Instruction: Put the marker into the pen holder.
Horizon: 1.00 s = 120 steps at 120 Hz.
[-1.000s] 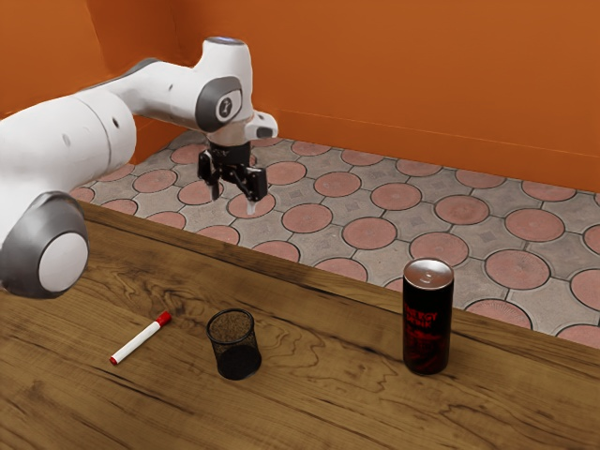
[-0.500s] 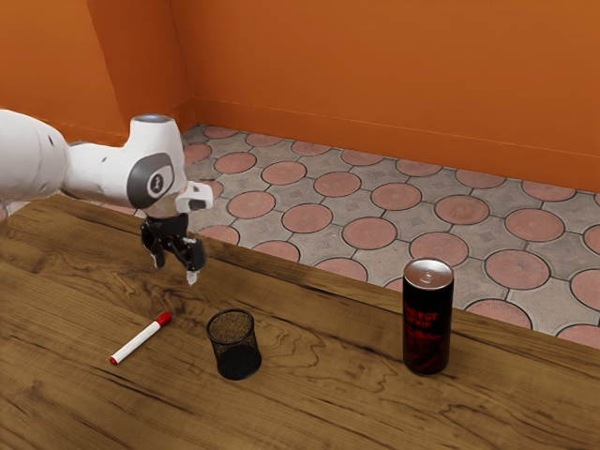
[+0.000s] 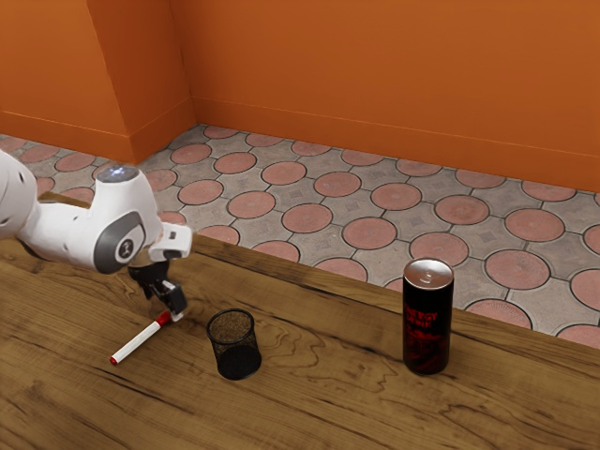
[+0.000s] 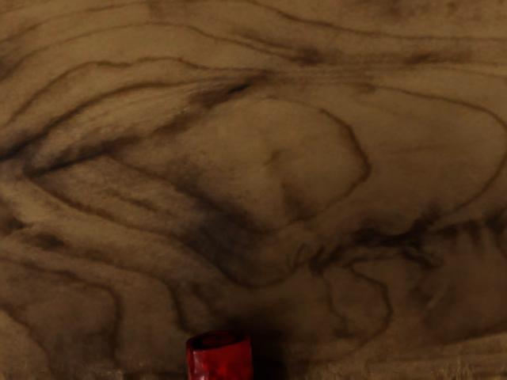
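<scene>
Exterior view, read from its left to its right. Arm (image 3: 80, 236): 1, white, entering from the left, hand angled down over the table (image 3: 319, 408). Marker (image 3: 138, 343): 1, white barrel, red at both ends, lying flat on the wood, outside the holder. Its longer red end (image 3: 163, 320) points toward the gripper. Gripper (image 3: 163, 307): 1, black, low at that red end; state: spread, with its two fingers standing apart and nothing clasped. Pen holder (image 3: 225, 349): 1, black mesh, upright, near the marker on its right-hand side in this view. Drink can (image 3: 427, 328): 1, black with red lettering and a silver top, upright, well apart from the holder. Beyond the table: floor with many round reddish tiles (image 3: 370, 232), and orange wall (image 3: 375, 75).

Wrist view: 1 red marker end and wood grain under the hand.
</scene>
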Motion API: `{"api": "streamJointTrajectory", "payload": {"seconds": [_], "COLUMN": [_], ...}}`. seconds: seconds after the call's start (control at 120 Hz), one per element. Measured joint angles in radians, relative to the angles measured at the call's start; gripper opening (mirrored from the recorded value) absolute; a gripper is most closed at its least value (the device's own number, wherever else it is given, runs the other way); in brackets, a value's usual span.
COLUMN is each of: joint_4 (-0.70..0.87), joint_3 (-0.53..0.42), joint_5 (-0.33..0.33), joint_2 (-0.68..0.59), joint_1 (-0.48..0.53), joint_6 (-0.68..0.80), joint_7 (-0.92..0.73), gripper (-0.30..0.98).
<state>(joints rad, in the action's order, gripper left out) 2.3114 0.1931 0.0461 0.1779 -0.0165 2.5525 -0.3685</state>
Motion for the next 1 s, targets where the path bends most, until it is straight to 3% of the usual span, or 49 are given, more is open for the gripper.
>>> {"api": "streamJointTrajectory", "payload": {"seconds": [0.5, 1.0], "joint_4": [0.061, 0.052], "joint_3": [0.036, 0.039], "joint_5": [-0.035, -0.084], "joint_2": [0.022, 0.039], "joint_1": [0.004, 0.004], "joint_6": [0.091, 0.101], "joint_7": [-0.045, -0.071], "gripper": [0.66, 0.08]}}
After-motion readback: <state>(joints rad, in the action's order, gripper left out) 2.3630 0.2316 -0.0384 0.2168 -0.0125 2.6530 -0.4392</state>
